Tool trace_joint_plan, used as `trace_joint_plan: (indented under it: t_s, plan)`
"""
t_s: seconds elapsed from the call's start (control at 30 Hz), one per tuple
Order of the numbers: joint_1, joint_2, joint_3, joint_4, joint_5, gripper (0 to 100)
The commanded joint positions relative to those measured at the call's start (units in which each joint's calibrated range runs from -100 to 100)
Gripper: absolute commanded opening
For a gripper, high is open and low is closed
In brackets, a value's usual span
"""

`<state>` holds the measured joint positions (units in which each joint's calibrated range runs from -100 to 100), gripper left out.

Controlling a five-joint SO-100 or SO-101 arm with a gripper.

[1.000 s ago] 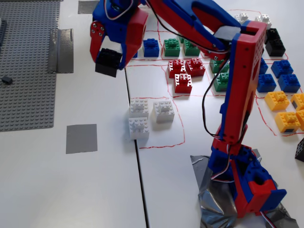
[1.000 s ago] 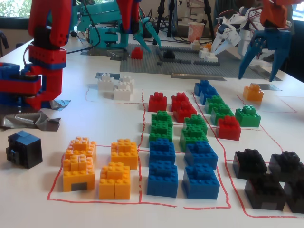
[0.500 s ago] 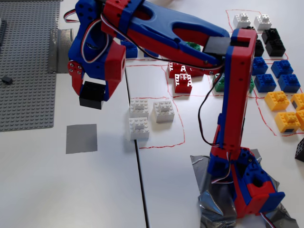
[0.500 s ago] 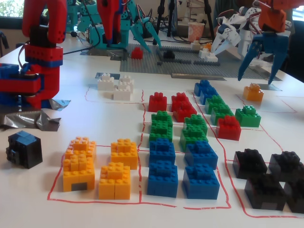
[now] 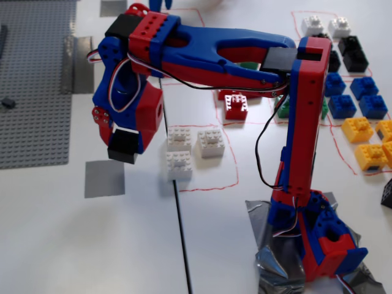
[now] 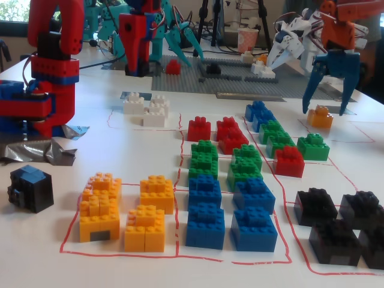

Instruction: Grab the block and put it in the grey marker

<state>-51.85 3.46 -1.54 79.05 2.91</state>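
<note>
The block (image 5: 122,147), a small black brick, hangs in the air with my red and blue gripper (image 5: 123,144) shut on it. It hovers just above the upper right corner of the grey marker (image 5: 104,179), a flat grey square on the white table. In a fixed view from the side, the gripper (image 6: 137,65) hangs over the table behind the white bricks. The grey marker (image 6: 131,95) shows there as a thin patch below it. The block is hard to make out in that view.
Three white bricks (image 5: 187,150) sit right of the marker inside a red outline. A grey baseplate (image 5: 30,79) and a creased tape strip (image 5: 78,64) lie at the upper left. Sorted coloured bricks (image 6: 231,180) fill outlined fields. The arm's base (image 5: 318,245) stands on tape.
The gripper has swung left and down with the black block, from left of the red and blue bricks to just over the marker's corner.
</note>
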Motion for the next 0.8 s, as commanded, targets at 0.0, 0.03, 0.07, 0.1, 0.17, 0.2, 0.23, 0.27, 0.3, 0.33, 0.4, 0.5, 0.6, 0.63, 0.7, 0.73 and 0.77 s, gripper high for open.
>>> trace_joint_plan:
  t_s: [0.0,0.03,0.07,0.1,0.17,0.2,0.23,0.27,0.3,0.33,0.4,0.5,0.6,0.63,0.7,0.73,0.77]
  plan:
    - [-1.44,-4.04,-1.27,-1.68,-0.88,0]
    - [-1.73,-3.63,-0.91,-2.09,-1.17,0]
    - [-1.83,-3.3,-0.73,-2.66,-1.56,0]
    - [-2.03,-2.8,-0.45,-3.14,-1.86,0]
    - [-2.42,-1.9,-0.45,-3.79,-2.34,0]
    - [-2.62,-1.32,-0.45,-4.2,-2.64,0]
    - [-2.72,-0.9,-0.45,-4.44,-2.78,0]
    - [-2.91,-0.41,-0.45,-4.85,-3.03,0]
    - [-3.01,0.09,-0.45,-5.25,-3.22,0]
    - [-3.11,0.58,-0.45,-5.66,-3.37,0]
    - [-3.01,1.82,-0.45,-6.79,-3.52,0]
    - [-2.81,3.55,-0.82,-7.85,-3.66,0]
    - [-3.21,5.28,-1.82,-7.85,-4.05,0]
    - [-3.3,5.78,-2.18,-7.93,-4.25,0]
    - [-3.7,6.6,-3.0,-7.93,-4.59,0]
    - [-3.8,7.02,-3.45,-8.09,-4.74,1]
    - [-3.89,7.51,-4.0,-8.09,-5.13,3]
